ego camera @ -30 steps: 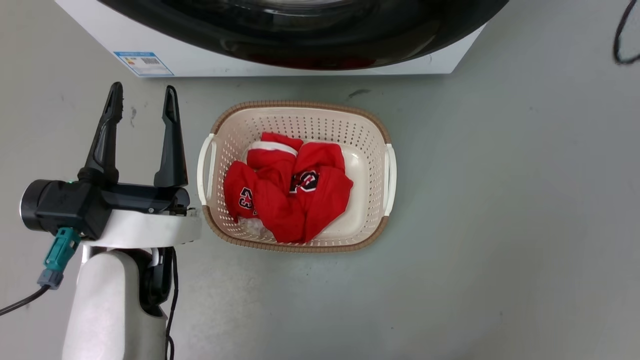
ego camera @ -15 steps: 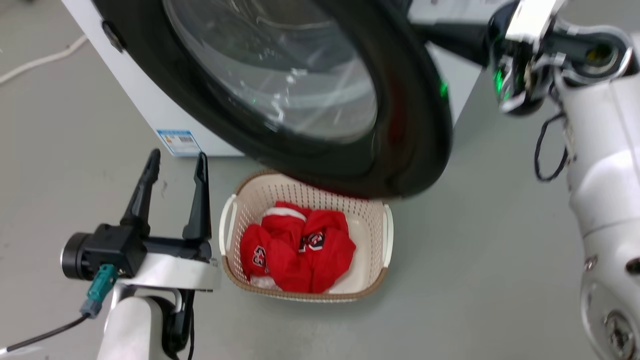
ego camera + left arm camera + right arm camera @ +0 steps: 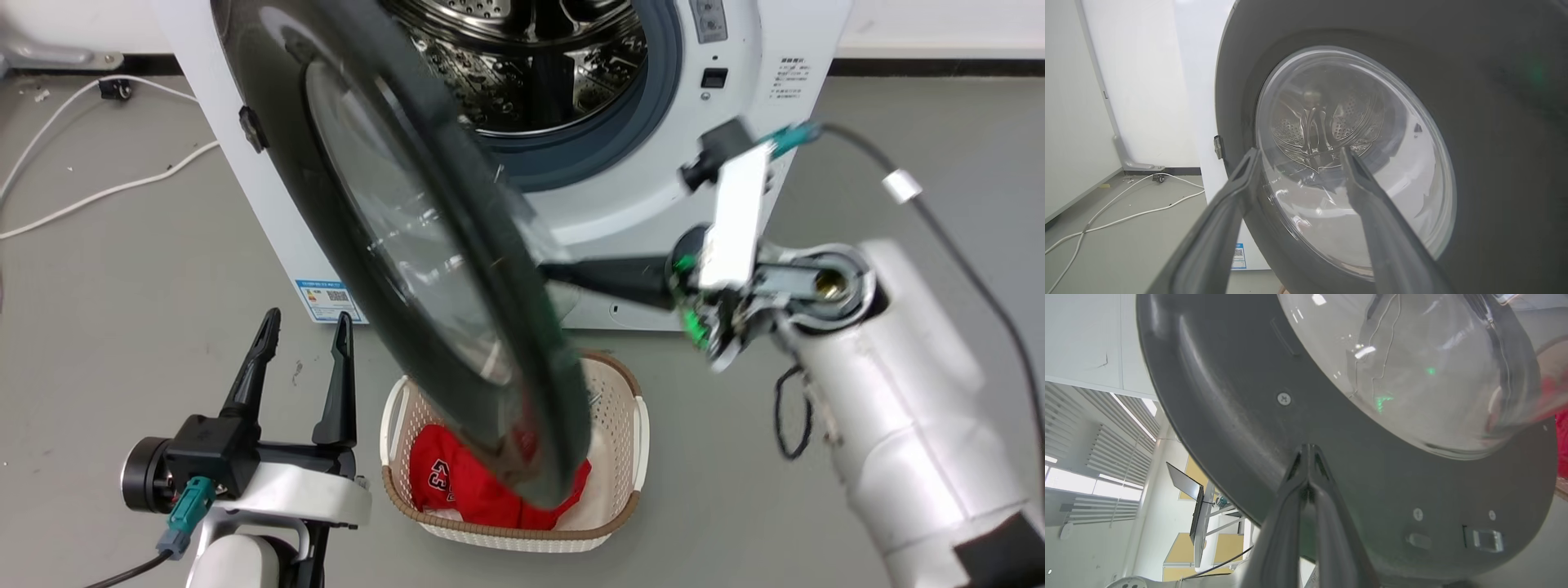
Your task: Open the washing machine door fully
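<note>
Where grey floor (image 3: 122,269) meets wall (image 3: 98,20) — white cables (image 3: 98,196), washing machine door (image 3: 392,245) ajar

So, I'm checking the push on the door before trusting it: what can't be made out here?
Right wrist view: right gripper shut at the washing machine door's inner face; contact unclear.
Head view: its tips hidden behind the door's rim.
Head view: the door covers part of the basket and red garment.
Head view: blue label's print too small; washing machine's top cut off.

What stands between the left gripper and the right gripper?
The washing machine door, partly open, stands between the left gripper and the right gripper, as the head view shows.
</note>
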You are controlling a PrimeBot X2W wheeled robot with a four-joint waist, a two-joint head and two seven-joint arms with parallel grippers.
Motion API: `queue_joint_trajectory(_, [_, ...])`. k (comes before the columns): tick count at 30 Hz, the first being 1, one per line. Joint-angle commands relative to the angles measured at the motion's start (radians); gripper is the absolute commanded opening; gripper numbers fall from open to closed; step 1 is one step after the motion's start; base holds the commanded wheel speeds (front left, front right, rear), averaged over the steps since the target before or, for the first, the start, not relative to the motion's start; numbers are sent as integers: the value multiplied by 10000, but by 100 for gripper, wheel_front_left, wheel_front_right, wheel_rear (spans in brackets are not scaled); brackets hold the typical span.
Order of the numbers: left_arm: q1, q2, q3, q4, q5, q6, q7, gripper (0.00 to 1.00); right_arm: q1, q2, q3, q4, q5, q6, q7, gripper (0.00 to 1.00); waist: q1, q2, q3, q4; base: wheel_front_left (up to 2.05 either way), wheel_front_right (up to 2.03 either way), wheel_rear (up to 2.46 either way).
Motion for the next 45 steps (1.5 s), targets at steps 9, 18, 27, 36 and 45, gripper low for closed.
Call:
queue_joint_trajectory(9, [246, -66, 73, 6, 72, 0, -22, 100, 1015, 57, 2166, -1032, 1577, 25, -1578, 0, 2, 0, -117, -25, 0, 0, 0])
queue_joint_trajectory(18, [345, -108, 135, -21, 21, 0, -22, 100, 1737, 36, 2274, -1768, 1839, 25, -5105, 0, 2, 0, -196, -141, 0, 0, 0])
queue_joint_trajectory(27, [495, -124, 261, 18, -102, 20, -22, 100, 3784, -331, 680, -3071, 1899, 25, -8079, 100, 2, 0, -329, -343, 0, 0, 0])
queue_joint_trajectory(36, [676, -129, 274, 101, -35, 20, -22, 100, 6125, -847, -537, -4172, 258, 25, -11649, 100, 2, 0, -537, -461, 0, 0, 0])
queue_joint_trajectory(45, [763, -127, 295, 71, -84, 76, -22, 100, 7144, -601, -2938, -4776, -5119, 25, -12803, 100, 2, 0, -657, -561, 0, 0, 0])
